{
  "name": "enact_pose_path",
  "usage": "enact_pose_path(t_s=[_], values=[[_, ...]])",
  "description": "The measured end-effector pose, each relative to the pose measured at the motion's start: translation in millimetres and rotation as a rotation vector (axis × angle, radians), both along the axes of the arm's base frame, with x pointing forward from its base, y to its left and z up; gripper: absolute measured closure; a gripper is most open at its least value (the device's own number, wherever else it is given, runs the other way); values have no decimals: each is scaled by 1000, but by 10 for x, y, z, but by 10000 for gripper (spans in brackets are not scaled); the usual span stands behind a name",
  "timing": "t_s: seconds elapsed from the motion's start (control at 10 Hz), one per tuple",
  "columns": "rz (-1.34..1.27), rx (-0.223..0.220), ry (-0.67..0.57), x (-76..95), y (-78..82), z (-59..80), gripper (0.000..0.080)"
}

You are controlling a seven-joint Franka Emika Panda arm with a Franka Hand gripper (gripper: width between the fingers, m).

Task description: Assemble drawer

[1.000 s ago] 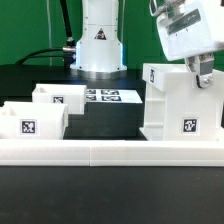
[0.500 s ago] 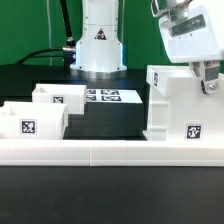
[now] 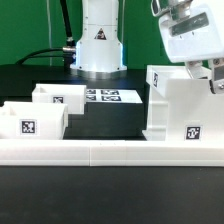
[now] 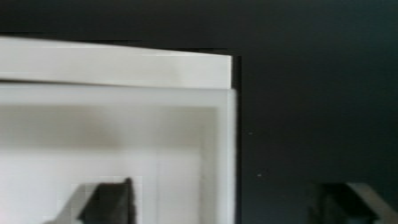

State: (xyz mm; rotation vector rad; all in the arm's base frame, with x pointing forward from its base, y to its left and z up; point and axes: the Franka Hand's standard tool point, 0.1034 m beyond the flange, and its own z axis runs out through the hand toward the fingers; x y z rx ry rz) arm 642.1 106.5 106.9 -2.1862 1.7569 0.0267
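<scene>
Dark tabletop [image 3: 20, 78] and a green backdrop [image 3: 25, 25] framed the scene on my screen. The cube housing [image 3: 180, 105] stood upright at the exterior view's right, just behind the long low white rail [image 3: 110, 152], with one tag on its front face low down. The gripper [image 3: 214, 78] hung right over the housing's near wall. On the wrist view its fingers [image 4: 103, 205] were spread wide, one above the pale inside of the housing and the other above the dark outside. The wall's top edge ran down the gap between them, touching neither as far as I could tell. I judged that a straight descent and a squeeze would catch that wall, since its long edge lay across the closing line.

The two small trays sat well apart from the claw at the exterior view's left. The nearer tray [image 3: 28, 122] was just behind the rail and the farther tray [image 3: 55, 96] just beyond it. The marker board [image 3: 105, 96] lay between them and the housing, in front of the arm's white base [image 3: 98, 45].

The frame edge cut off the housing's right side and part of the fingers. The wrist picture was blurred, so I could not tell how high the fingertips stood above the rim.
</scene>
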Motion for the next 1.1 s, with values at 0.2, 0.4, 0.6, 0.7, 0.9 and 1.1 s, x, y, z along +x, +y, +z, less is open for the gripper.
enact_pose_path(t_s=[0.2, 0.4, 0.6, 0.7, 0.9, 1.1], values=[[174, -40, -51, -118, -79, 120, 159], [379, -87, -132, -234, -247, 358, 152], [519, -119, -190, -265, -474, 433, 151], [519, -113, -182, -280, -436, 403, 151], [541, -119, -187, -279, -440, 397, 151], [738, -140, -203, -372, -572, 397, 151]])
